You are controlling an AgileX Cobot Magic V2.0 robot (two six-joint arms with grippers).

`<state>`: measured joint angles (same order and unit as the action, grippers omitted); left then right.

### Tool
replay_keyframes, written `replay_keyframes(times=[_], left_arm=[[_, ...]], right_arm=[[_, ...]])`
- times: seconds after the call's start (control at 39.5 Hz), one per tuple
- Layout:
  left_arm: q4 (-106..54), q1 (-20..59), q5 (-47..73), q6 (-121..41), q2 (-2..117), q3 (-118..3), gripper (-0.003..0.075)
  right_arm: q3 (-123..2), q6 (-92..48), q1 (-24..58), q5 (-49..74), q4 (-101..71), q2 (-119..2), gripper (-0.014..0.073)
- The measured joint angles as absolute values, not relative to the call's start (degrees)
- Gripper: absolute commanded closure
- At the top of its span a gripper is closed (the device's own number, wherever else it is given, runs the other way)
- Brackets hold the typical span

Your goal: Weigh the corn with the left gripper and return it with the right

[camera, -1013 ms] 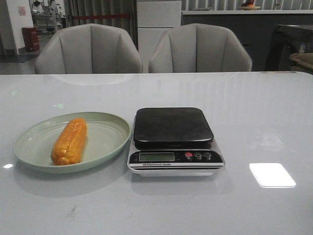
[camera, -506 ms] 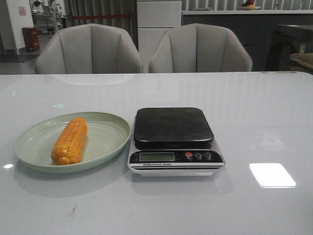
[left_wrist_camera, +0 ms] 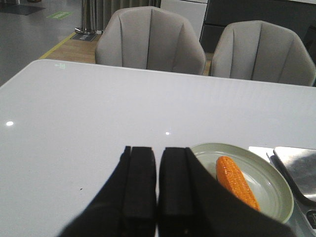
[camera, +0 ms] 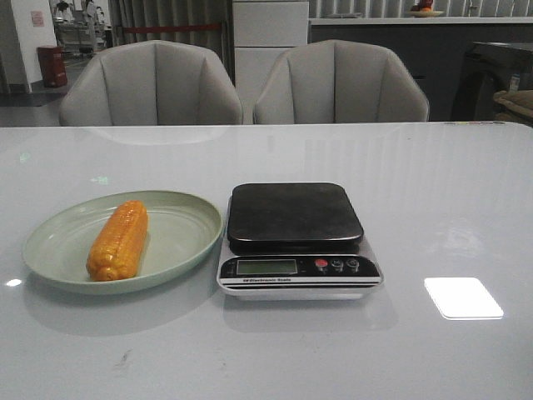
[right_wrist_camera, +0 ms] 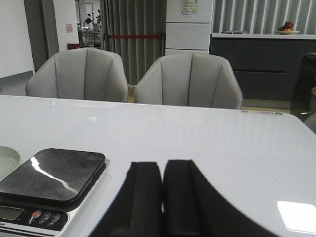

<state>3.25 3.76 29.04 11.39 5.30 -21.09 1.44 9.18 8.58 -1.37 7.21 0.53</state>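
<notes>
The orange-yellow corn [camera: 117,240] lies lengthwise in a pale green plate [camera: 185,218] on the left of the white table. It also shows in the left wrist view [left_wrist_camera: 236,180], on the plate [left_wrist_camera: 274,185]. The left gripper [left_wrist_camera: 157,153] is shut and empty, held back from the plate's near-left side. The right gripper [right_wrist_camera: 162,165] is shut and empty, beside the scale [right_wrist_camera: 52,175]. Neither gripper shows in the front view.
A kitchen scale [camera: 294,215] with a black platform, display and three buttons stands just right of the plate. Two grey chairs [camera: 153,83] stand behind the table's far edge. A bright light patch [camera: 463,297] lies on the table at the right.
</notes>
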Motion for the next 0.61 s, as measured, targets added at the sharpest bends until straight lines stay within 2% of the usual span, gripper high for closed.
replay_keyframes(times=[0.1, 0.18, 0.43, 0.51, 0.61], left_arm=[[3.1, 4.8, 29.3, 11.4, 5.7, -21.1, 0.0602], [3.1, 6.2, 29.3, 11.4, 6.7, -21.1, 0.0570], [3.1, 9.6, 29.8, 11.4, 16.3, -21.2, 0.0285], [3.0, 10.0, 29.6, 11.4, 19.6, -21.9, 0.0225], [2.8, 10.0, 28.7, 11.4, 24.7, -23.7, 0.0192]], right_arm=[[1.4, 9.2, 8.6, -1.4, 7.2, 0.5, 0.0435], [1.4, 9.2, 8.6, -1.4, 7.2, 0.5, 0.0435], [1.4, 9.2, 8.6, -1.4, 7.2, 0.5, 0.0435], [1.4, 9.2, 8.6, -1.4, 7.2, 0.5, 0.0435], [1.4, 9.2, 8.6, -1.4, 7.2, 0.5, 0.0435]])
